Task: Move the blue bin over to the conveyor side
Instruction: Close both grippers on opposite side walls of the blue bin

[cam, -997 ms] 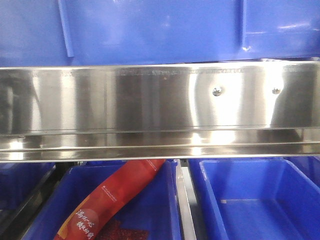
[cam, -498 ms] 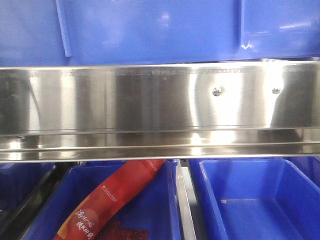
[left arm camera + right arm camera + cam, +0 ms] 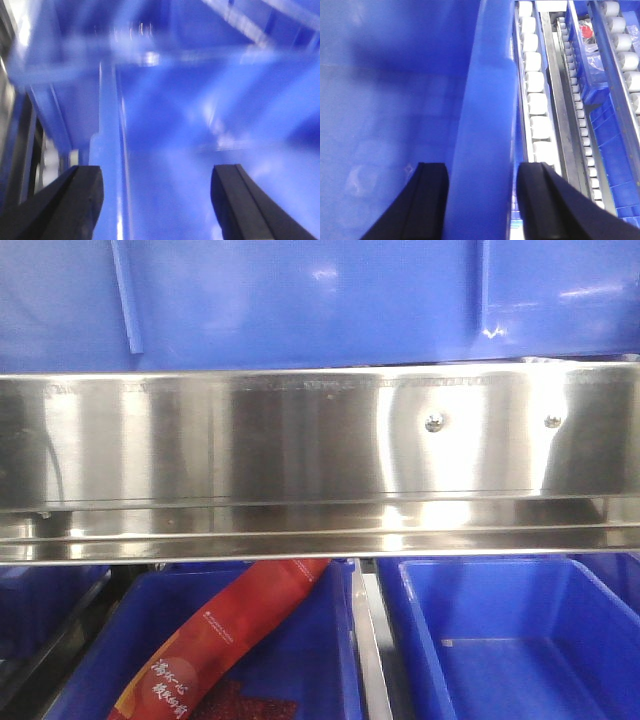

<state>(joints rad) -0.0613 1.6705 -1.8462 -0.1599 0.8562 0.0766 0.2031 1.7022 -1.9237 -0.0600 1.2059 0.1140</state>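
Blue bin [image 3: 320,300] on steel rack [image 3: 300,440] has crept slightly left; right gripper [image 3: 482,170] clamped on its rim, left gripper [image 3: 156,172] apart astride a wall, so transfer looks just begun.

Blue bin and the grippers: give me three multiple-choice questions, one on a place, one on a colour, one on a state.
1. In the right wrist view, where is the wall of the blue bin relative to the right gripper?
A. between its fingers
B. left of both fingers
C. out of sight

2. In the front view, what colour is the packet in the lower left crate?
A. green
B. red
C. yellow

3. How does the left gripper stand?
A. fully shut
B. out of view
C. open

Answers:
1 A, one dark finger shows on each side of the wall.
2 B, it is red with white print.
3 C, its fingers stand far apart.
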